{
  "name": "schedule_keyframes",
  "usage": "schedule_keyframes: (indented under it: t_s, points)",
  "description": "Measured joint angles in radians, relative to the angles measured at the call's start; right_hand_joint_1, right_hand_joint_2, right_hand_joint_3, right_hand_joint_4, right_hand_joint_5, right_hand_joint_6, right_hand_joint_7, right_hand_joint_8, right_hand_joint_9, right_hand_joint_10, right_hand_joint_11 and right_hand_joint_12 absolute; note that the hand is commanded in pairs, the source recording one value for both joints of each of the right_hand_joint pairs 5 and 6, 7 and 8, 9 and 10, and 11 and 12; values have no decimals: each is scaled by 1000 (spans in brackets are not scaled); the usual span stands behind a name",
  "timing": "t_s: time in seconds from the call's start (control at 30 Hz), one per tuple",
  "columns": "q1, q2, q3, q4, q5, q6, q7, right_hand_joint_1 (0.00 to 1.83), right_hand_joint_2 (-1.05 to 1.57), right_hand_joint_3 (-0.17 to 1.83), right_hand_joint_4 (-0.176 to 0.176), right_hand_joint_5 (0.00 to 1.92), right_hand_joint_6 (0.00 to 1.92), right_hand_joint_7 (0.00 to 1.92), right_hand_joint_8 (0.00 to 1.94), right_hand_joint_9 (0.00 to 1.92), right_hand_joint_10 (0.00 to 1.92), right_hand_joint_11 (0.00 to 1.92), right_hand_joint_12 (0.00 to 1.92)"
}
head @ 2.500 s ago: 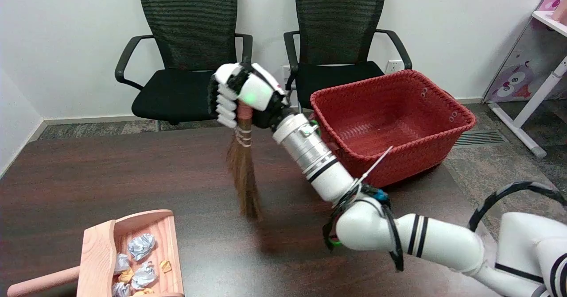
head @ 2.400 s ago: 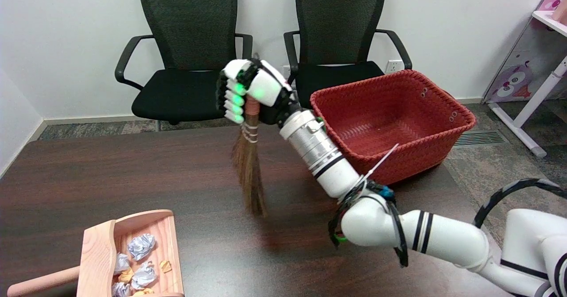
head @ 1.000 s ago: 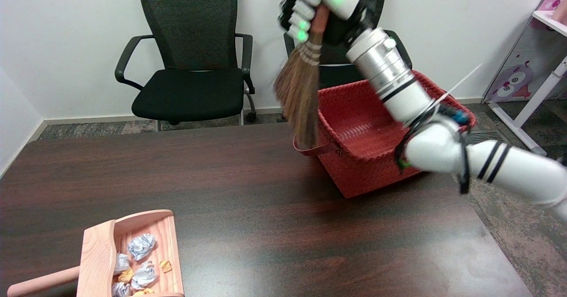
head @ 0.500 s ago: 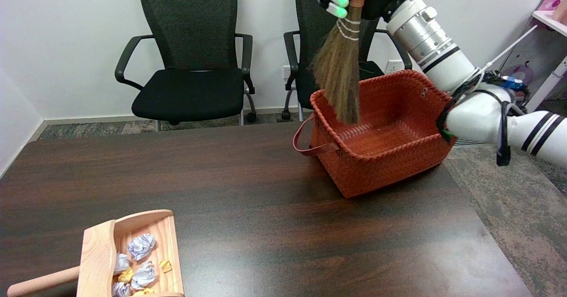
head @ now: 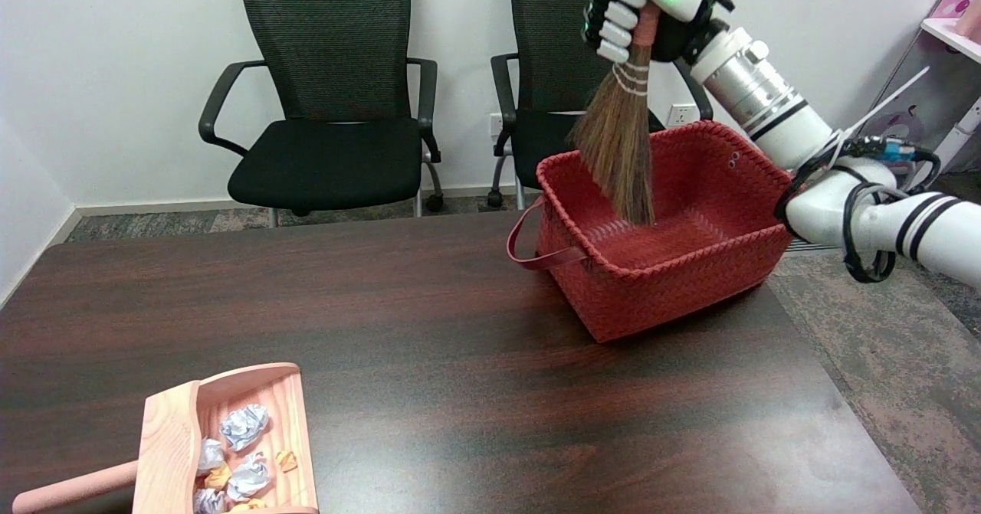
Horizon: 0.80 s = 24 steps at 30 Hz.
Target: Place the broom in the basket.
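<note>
Half a second ago the broom [head: 618, 142] hung a bit higher and more to the left, and now the right hand [head: 647, 2] has carried it lower and further over the basket [head: 674, 269]. Before that, the broom was out over the middle of the table [head: 475, 391], with its bristles near the wood. The basket has not moved, and its looped handle [head: 536, 247] sticks out on the left side.

Right now the hand is wrapped tight around the broom's reddish handle, up near the top of the picture. Its fingers [head: 613, 20] are curled closed on the handle. The broom hangs almost straight down (it leans just a little). Its brown bristles hang over the basket, but I cannot tell how high the tips are or if they touch the floor of the basket.

The red woven basket sits on the far right part of the dark table. At the near left corner sits a pink wooden dustpan [head: 176, 445] with crumpled paper balls [head: 237, 453] in it. Two black chairs [head: 329, 108] stand behind the table by the white wall.
</note>
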Motion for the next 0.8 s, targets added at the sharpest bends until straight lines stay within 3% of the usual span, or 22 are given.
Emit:
schedule_keyframes:
  t_s: [0.37, 0.47, 0.53, 0.6, 0.8]
  points:
    - [-29, -76, -46, 222, -111, 181, 148, 891, 1510, 1305, -24, 1920, 1920, 1920, 1920, 1920, 1920, 1920, 1920]
    - [-44, -96, -48, 265, -139, 222, 174, 895, 1489, 1326, -24, 1920, 1920, 1920, 1920, 1920, 1920, 1920, 1920]
    - [-54, -108, -47, 287, -155, 243, 188, 913, 1484, 1325, -2, 1920, 1920, 1920, 1920, 1920, 1920, 1920, 1920]
    - [-65, -120, -44, 308, -172, 262, 199, 891, 1491, 1305, -19, 1920, 1920, 1920, 1920, 1920, 1920, 1920, 1920]
    - [-92, -153, -28, 357, -226, 301, 223, 884, 1505, 1287, -12, 1920, 1920, 1920, 1920, 1920, 1920, 1920, 1920]
